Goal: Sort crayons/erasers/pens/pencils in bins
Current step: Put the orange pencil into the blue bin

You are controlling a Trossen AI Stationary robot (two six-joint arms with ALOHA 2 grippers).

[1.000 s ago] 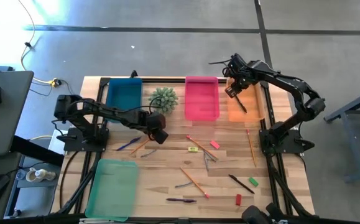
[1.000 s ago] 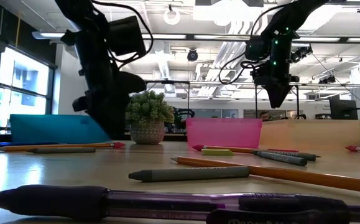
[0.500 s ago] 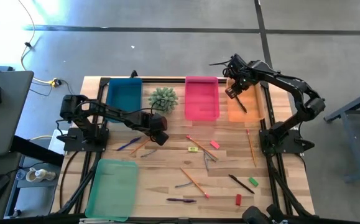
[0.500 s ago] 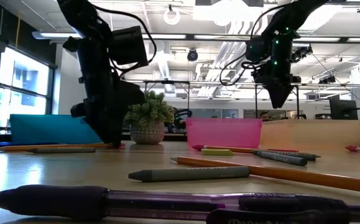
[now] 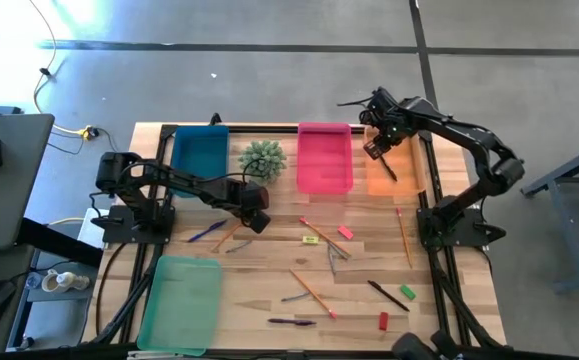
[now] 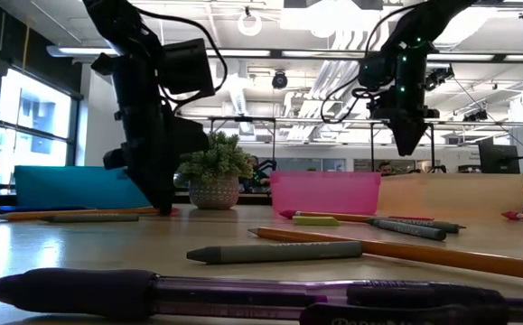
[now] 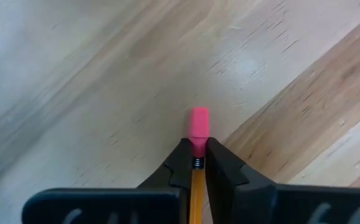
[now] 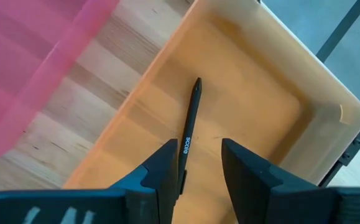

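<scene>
An orange pencil (image 5: 227, 237) lies on the wood at the table's left, its pink eraser end (image 7: 198, 123) toward my left gripper (image 5: 257, 223), which is shut on it. My right gripper (image 5: 374, 150) hangs open above the orange bin (image 5: 401, 172) at the far right. A black pen (image 8: 189, 138) lies on that bin's floor below the open fingers. The blue bin (image 5: 199, 155) and pink bin (image 5: 324, 158) stand along the far edge. The light green bin (image 5: 181, 303) sits at the near left. My left gripper pinches the pencil between its two fingertips at the metal ferrule (image 7: 196, 163), just behind the pink eraser. The fingers come from above, pointing steeply down, one on each side of the shaft. The pencil lies flat on the table (image 6: 80, 213).
A potted plant (image 5: 263, 158) stands between the blue and pink bins. Several pencils, pens, crayons and erasers lie across the table's middle and near right, among them a blue pen (image 5: 206, 232), a yellow eraser (image 5: 311, 239) and a red eraser (image 5: 383, 320).
My left gripper has sunk a little onto the table and shut on the pencil's eraser end. The pencil lies where it was.
</scene>
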